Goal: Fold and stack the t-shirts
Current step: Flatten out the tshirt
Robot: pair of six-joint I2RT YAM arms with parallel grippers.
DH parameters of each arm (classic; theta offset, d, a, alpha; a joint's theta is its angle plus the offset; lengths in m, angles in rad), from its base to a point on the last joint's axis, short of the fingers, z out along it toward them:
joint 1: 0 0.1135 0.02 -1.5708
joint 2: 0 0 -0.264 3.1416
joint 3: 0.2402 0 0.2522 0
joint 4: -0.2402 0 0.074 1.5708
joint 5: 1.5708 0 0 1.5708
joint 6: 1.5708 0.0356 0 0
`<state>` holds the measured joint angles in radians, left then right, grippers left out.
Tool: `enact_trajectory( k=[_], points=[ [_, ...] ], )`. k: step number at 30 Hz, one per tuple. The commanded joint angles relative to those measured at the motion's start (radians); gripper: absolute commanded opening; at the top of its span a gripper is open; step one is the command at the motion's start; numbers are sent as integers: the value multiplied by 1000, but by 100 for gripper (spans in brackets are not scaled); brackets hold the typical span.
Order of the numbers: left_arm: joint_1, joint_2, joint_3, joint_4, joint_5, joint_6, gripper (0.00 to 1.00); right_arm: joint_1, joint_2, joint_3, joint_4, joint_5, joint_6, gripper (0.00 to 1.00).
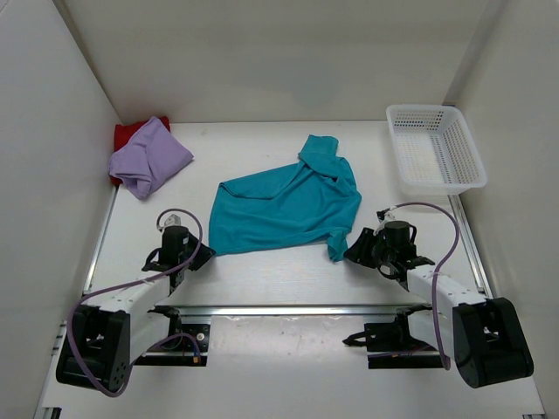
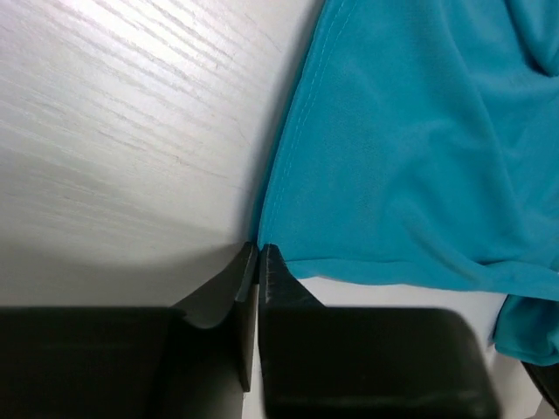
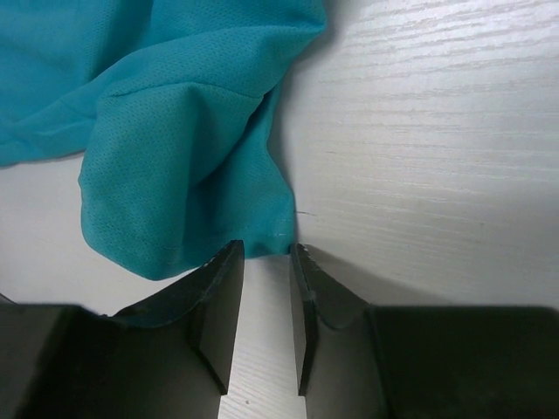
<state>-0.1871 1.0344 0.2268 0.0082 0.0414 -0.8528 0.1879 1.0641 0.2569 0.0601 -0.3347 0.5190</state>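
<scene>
- Three shirts are on the counter [image 1: 279, 284]. The teal shirt [image 1: 284, 205] lies spread and rumpled at the centre. The lavender shirt [image 1: 150, 155] sits folded on top of the dark red shirt [image 1: 129, 133] in the upper left corner.
- One white basket [image 1: 441, 186] stands at the upper right, well apart from the teal shirt.
- The step in hand looks like taking the two near corners of the teal shirt so it can be lifted and laid flat for folding.
- To do it well, both grips should be deep enough to catch the hem itself. The arms should then rise together and pull gently apart, so the bunched upper part and the twisted right sleeve shake out without dragging.
- Left gripper [image 2: 259, 251]: its jaws are closed to a thin slit at the shirt's lower left hem corner. The cloth is caught right at their tips, and the bite looks shallow, so it could slip under tension.
- Right gripper [image 3: 262, 251]: its jaws stand partly open, low over the counter. The edge of the folded-under sleeve is just at their mouth, touching the tips, and nothing is gripped yet.
- The right side can close on the cloth where it is.
</scene>
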Motion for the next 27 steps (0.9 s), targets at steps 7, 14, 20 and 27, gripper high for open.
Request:
enact_trajectory(
  k=[7, 14, 20, 27],
  points=[
    [8, -36, 38, 1, 3, 26, 0, 14, 30, 37, 0, 42, -19, 0],
    [76, -73, 282, -154, 153, 133, 0, 53, -205, 223, -250, 115, -42, 0],
    [138, -44, 428, -201, 342, 155, 0, -27, -337, 482, -488, 164, -132, 0],
    [167, -5, 698, -177, 480, 100, 0, 74, -270, 1029, -715, 436, -269, 0]
  ],
)
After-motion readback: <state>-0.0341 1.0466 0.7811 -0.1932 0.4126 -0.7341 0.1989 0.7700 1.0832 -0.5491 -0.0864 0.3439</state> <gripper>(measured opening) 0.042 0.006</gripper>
